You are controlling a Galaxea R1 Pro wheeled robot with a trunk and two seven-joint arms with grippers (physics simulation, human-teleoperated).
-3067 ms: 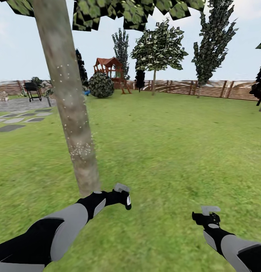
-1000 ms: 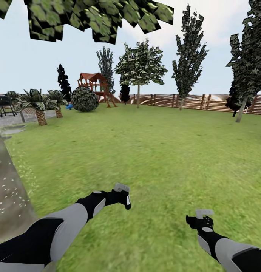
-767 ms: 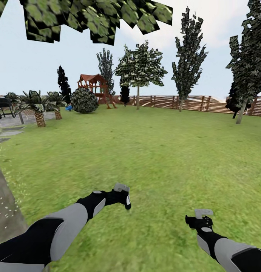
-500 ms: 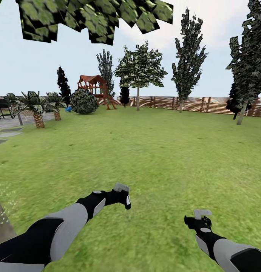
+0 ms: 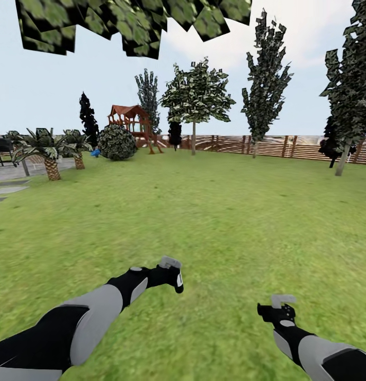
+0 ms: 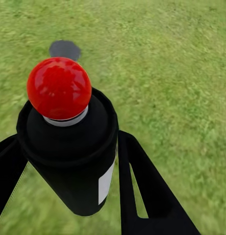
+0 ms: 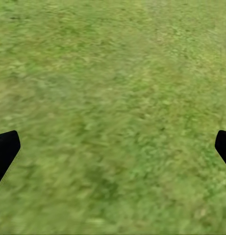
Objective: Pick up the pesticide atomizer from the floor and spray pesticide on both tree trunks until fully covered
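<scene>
My left gripper is shut on the pesticide atomizer, a black bottle with a red ball top and a white label, held low over the lawn. The bottle's black body with its white label shows at that gripper in the head view. My right gripper hangs open over bare grass, its fingertips wide apart with nothing between them. A flat, blocky green canopy hangs overhead; its trunk is out of view. The second thick-trunked tree is out of view.
Open lawn stretches ahead to a slat fence. A play tower, a round bush and a thin-trunked leafy tree stand far back. Palm-like plants, a grill and paving lie left; dark conifers right.
The whole view has swung right, so the white-speckled trunk slid out past the left edge. The left arm keeps its pose with the atomizer; the right gripper shifted slightly.
</scene>
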